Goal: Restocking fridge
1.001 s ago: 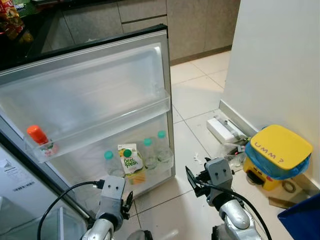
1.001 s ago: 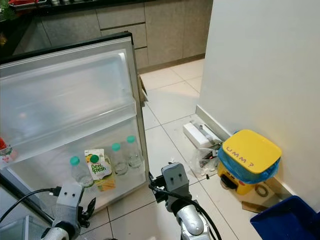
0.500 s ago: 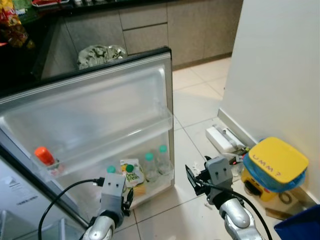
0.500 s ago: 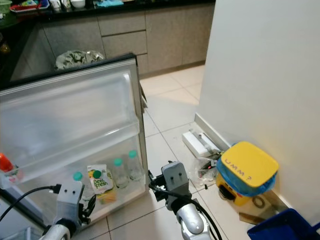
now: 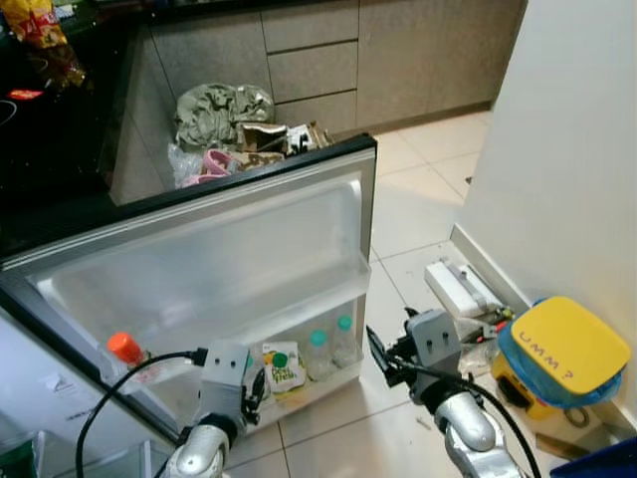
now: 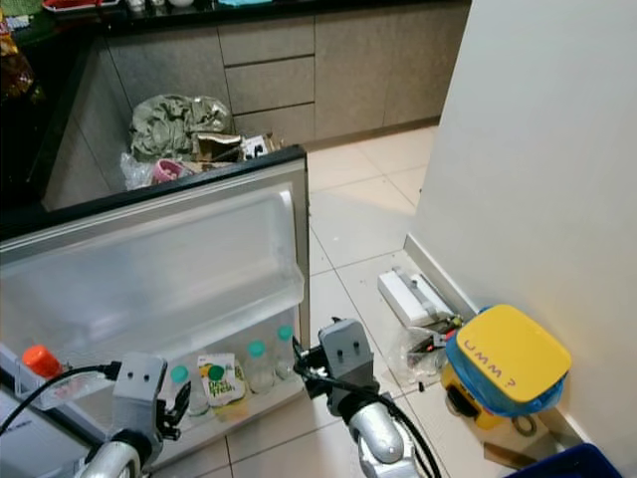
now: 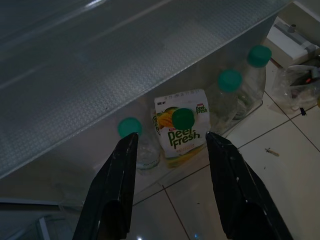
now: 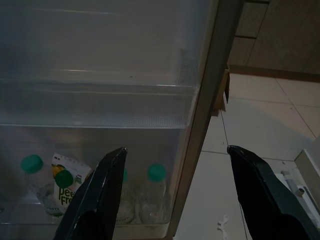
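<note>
The fridge door (image 5: 219, 259) stands open in front of me. Its lower shelf holds a Peel Fresh juice carton (image 5: 284, 370) and three clear bottles with green caps (image 5: 318, 351). An orange-capped bottle (image 5: 127, 351) sits at the left end of the upper door shelf. My left gripper (image 5: 256, 388) hangs open just short of the lower shelf, and in the left wrist view the carton (image 7: 182, 132) lies between the fingers' line, untouched. My right gripper (image 5: 376, 354) is open and empty beside the door's free edge (image 8: 210, 100).
A yellow-lidded bin (image 5: 562, 344) and a white box (image 5: 458, 289) lie on the tiled floor along the right wall (image 5: 577, 149). Bags and clutter (image 5: 224, 115) are piled behind the door by the grey cabinets. A blue container's corner (image 5: 617, 463) shows at the bottom right.
The whole picture has shifted: the camera has moved, so the door sits lower and farther, and the clutter behind it has come into view. Both grippers stay open and empty.
</note>
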Controlling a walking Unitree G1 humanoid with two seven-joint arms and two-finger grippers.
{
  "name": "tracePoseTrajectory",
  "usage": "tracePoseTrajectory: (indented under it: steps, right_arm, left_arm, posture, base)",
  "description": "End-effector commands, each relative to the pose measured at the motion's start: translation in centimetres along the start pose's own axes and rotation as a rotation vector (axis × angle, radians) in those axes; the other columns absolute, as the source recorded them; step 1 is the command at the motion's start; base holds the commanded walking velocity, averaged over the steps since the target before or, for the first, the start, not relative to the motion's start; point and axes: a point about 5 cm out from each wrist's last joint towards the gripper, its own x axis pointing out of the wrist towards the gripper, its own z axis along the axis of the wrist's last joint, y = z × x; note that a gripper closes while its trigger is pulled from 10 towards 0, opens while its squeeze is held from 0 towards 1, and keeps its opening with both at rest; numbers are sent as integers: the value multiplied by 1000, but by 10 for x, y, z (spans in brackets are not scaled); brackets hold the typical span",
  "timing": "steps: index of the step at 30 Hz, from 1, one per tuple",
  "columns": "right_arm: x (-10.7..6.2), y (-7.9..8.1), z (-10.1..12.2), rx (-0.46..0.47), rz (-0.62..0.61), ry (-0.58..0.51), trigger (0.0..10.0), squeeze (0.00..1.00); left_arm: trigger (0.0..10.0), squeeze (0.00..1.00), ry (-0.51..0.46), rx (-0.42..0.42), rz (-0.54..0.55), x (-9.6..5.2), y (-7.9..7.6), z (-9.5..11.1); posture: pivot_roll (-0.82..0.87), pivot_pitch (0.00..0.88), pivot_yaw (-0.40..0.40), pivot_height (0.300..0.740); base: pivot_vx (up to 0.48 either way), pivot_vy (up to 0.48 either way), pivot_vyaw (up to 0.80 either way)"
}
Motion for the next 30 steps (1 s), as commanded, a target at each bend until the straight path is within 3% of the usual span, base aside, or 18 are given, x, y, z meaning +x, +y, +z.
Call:
tracePoseTrajectory:
  steps: [1, 10, 13, 16, 17, 20, 23, 27, 30]
  right_arm:
    - [-3, 1, -6, -3, 2, 30, 10000, 0]
    - [-7, 7, -15, -17, 32, 60, 10000, 0]
    - [-16, 5, -34, -66, 30, 123, 10000, 0]
    - [-43, -9, -77, -123, -46, 291, 10000, 0]
    - [-43, -9, -77, -123, -46, 291, 10000, 0]
    - [-70, -21, -112, -138, -115, 472, 10000, 0]
    - [-93, -27, -134, -78, -182, 612, 10000, 0]
    - [-128, -21, -161, -15, -199, 797, 10000, 0]
    - [-141, -15, -169, -6, -169, 852, 10000, 0]
  left_arm:
    - [10000, 0, 34, -6, 8, -2, 0, -8]
    - [10000, 0, 23, -9, 3, -1, -1, -6]
    - [10000, 0, 27, 20, 6, -4, 0, -11]
    - [10000, 0, 46, 94, 26, -13, 4, -31]
    - [10000, 0, 46, 94, 26, -13, 4, -31]
    - [10000, 0, 129, 133, 73, -18, 11, -57]
    - [10000, 0, 228, 124, 122, -20, 19, -78]
    - [10000, 0, 426, 100, 120, -31, 27, -114]
    - [10000, 0, 484, 144, 68, -37, 24, -125]
  posture:
    - [-76, 128, 56, 740]
    - [-80, 127, 49, 740]
    - [-82, 123, 42, 740]
    - [-84, 118, 33, 740]
    - [-84, 118, 33, 740]
    - [-84, 116, 32, 740]
    - [-89, 107, 31, 740]
    - [-101, 103, 30, 740]
    - [-101, 103, 30, 740]
  base:
    - [0, 0, 0]
    - [0, 0, 0]
    - [0, 0, 0]
    - [0, 0, 0]
    - [0, 0, 0]
    - [0, 0, 0]
    - [0, 0, 0]
    - [0, 0, 0]
    - [0, 0, 0]
